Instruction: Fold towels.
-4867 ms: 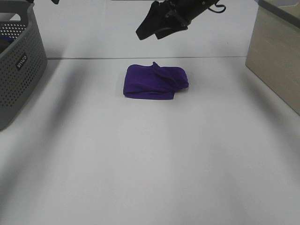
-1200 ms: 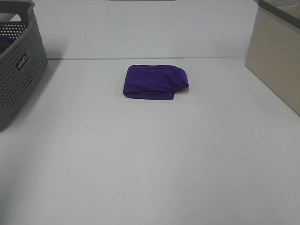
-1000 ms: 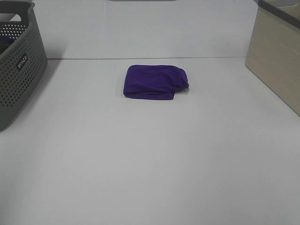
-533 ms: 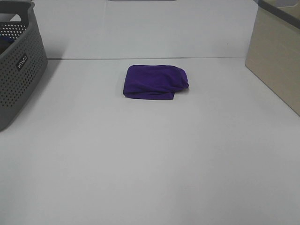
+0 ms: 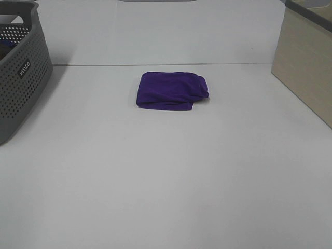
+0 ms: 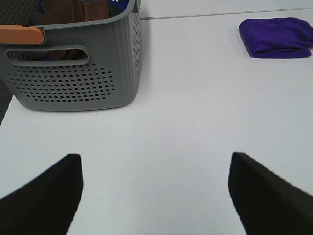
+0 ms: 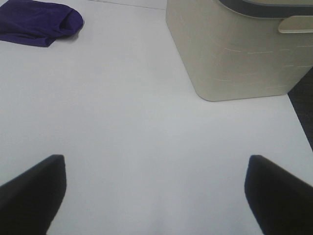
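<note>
1. Exterior high view: a folded purple towel [image 5: 171,90] lies flat on the white table [image 5: 166,176], between a grey perforated basket [image 5: 21,72] and a beige bin [image 5: 306,67]. Neither arm appears here.

2. Left wrist view: the left gripper [image 6: 155,196] hovers over bare table with its fingers [image 6: 46,193] spread wide apart, holding nothing. The grey basket sits ahead of one finger, with brown cloth [image 6: 80,10] inside; the purple towel lies well beyond the other finger.

3. Right wrist view: the right gripper [image 7: 156,196] also has its fingers [image 7: 279,193] wide apart and empty. The beige bin stands ahead of one finger; the towel lies far ahead of the other.
</note>
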